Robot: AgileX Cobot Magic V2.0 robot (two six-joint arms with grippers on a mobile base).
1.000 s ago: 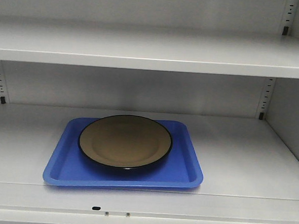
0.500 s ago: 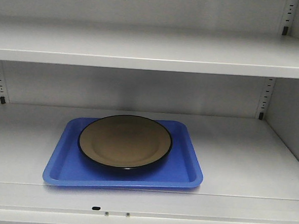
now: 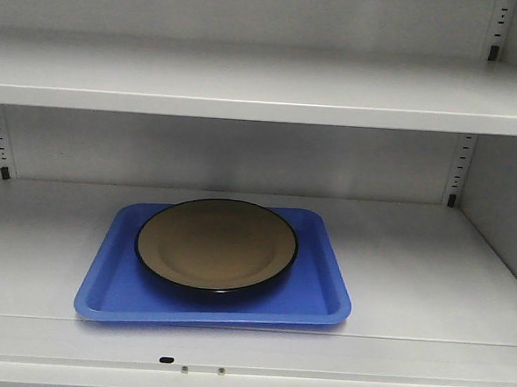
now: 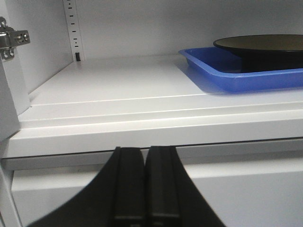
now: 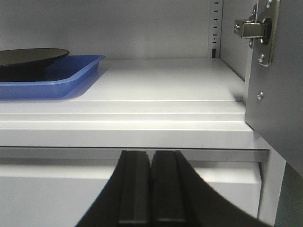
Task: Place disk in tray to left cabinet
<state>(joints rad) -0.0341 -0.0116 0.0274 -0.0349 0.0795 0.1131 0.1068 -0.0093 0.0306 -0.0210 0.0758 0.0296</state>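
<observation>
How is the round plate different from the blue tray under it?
The disk is round, while the tray is a rectangle with rounded corners. The disk is tan with a thin black rim; the tray is bright blue all over. The disk sits on top, inside the tray, and the tray rests right on the cabinet shelf. Both are shallow, lie flat, and nothing is gripping either one.

Looked over all three views and there's honestly nothing to read. No text, labels, brand marks or numbers on the blue tray [image 3: 322, 296], the tan plate [image 3: 216, 243], the white cabinet shelves [image 3: 430, 265] or the metal door hinge [image 5: 253, 29].
</observation>
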